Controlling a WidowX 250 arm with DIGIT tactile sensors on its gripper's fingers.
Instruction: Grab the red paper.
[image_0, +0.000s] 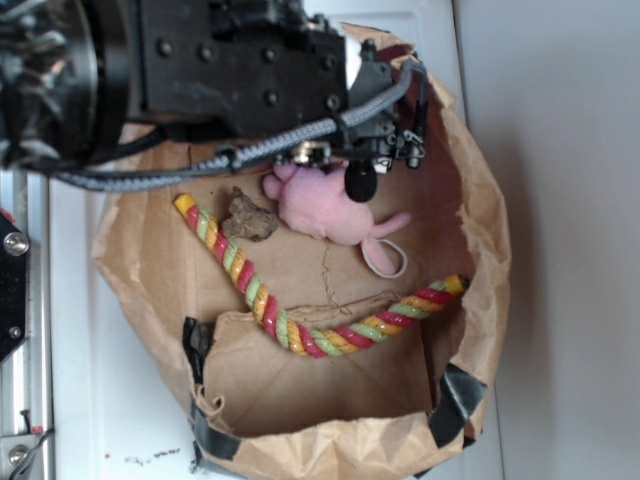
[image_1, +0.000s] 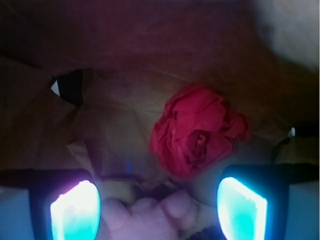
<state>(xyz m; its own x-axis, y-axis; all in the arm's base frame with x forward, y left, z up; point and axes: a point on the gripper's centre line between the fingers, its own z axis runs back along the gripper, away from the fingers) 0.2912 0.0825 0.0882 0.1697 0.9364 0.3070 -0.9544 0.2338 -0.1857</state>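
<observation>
Brown paper forms the container: a wide bag with rolled-down walls and black tape at its lower corners, standing on a white surface. Wrist view: the red paper, a wrinkled rose-like wad, lies on the bag floor close against the bag wall, ahead of the gripper and nearer the right-hand finger than the left. Both fingers glow pale blue at the bottom corners of that view, set wide apart with nothing clamped between them; jaws released. Between and below the fingers, part of the pink plush mouse shows, just short of the red wad; contact between the two cannot be determined. Exterior view: the black arm reaches over the bag's upper rim and hides the red wad from this camera. The pink plush mouse lies directly under the arm's end. A small brown lump sits just beside the mouse. A red-yellow-green twisted rope curves across the bag floor, apart from the mouse, its one end near the brown lump
</observation>
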